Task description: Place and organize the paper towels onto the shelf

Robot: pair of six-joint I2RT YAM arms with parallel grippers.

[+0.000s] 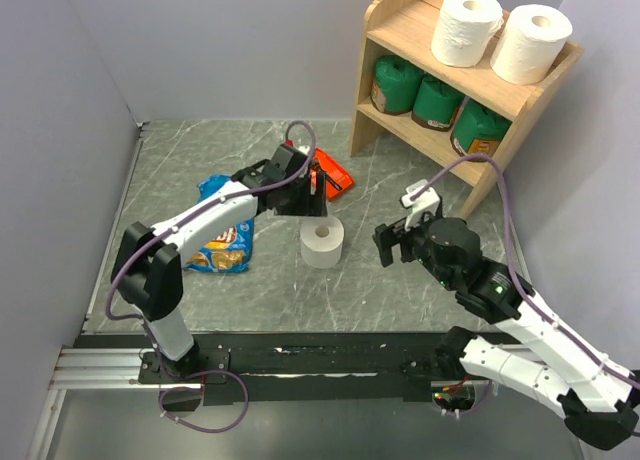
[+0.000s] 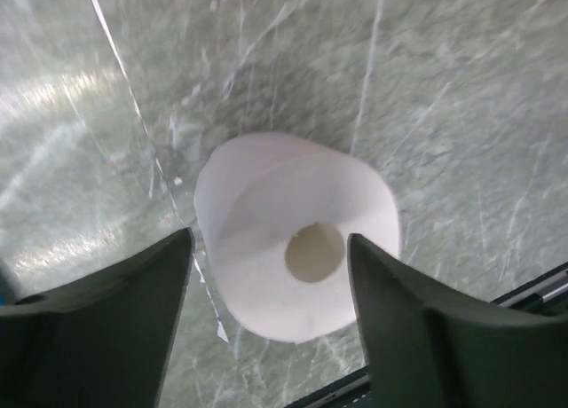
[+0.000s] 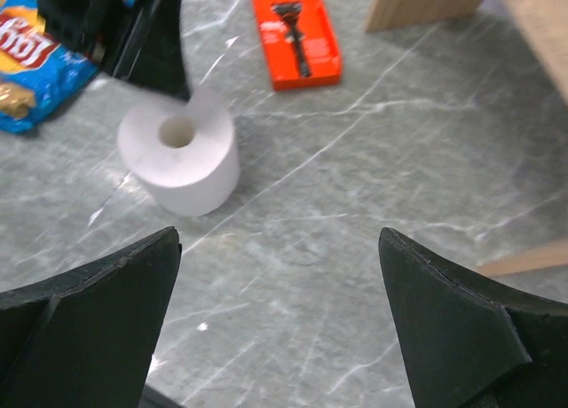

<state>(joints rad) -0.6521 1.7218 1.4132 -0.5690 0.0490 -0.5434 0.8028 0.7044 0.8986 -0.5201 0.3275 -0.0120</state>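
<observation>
Two white paper towel rolls [image 1: 466, 27] [image 1: 531, 42] stand upright on the top tier of the wooden shelf [image 1: 408, 24] at the back right. A third roll [image 1: 322, 242] stands upright on the table centre; it also shows in the left wrist view [image 2: 297, 231] and the right wrist view [image 3: 180, 152]. My left gripper [image 1: 300, 202] is open and hovers just above and behind this roll, fingers [image 2: 115, 319] apart on either side, not touching. My right gripper [image 1: 392, 245] is open and empty, to the right of the roll.
Three green canisters [image 1: 436, 100] fill the shelf's lower tier. An orange razor pack [image 1: 334, 173] lies behind the roll, also in the right wrist view [image 3: 295, 34]. A blue chip bag [image 1: 226, 235] lies to the left. Grey walls enclose the table.
</observation>
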